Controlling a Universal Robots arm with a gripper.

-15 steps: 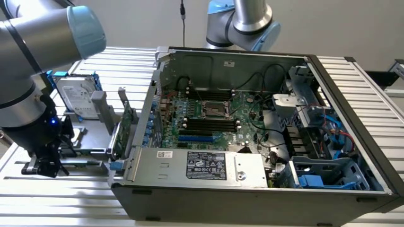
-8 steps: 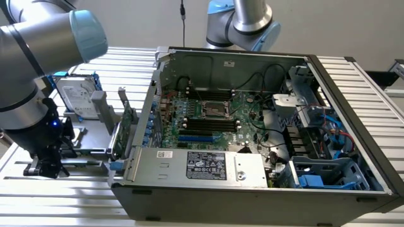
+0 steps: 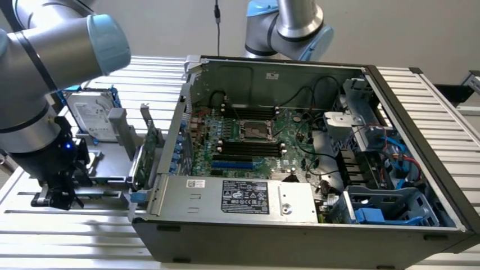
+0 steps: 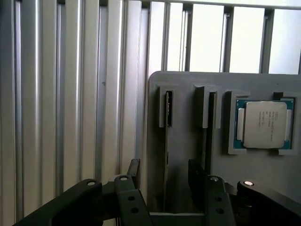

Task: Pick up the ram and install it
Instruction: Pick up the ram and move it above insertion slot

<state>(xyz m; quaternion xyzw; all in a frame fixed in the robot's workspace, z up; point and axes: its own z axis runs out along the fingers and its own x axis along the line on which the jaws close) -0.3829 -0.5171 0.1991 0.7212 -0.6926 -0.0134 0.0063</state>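
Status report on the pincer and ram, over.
Black pincer open, low over grey holder tray. Thin ram stick edge-on in slot between fingers, ungripped. Square silver processor chip alongside, clear.

Pale grey wall behind; white slatted table beneath.

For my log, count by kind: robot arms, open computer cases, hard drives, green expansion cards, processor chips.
Robot arms: 2
Open computer case: 1
Hard drive: 1
Green expansion card: 1
Processor chip: 1
Total: 6
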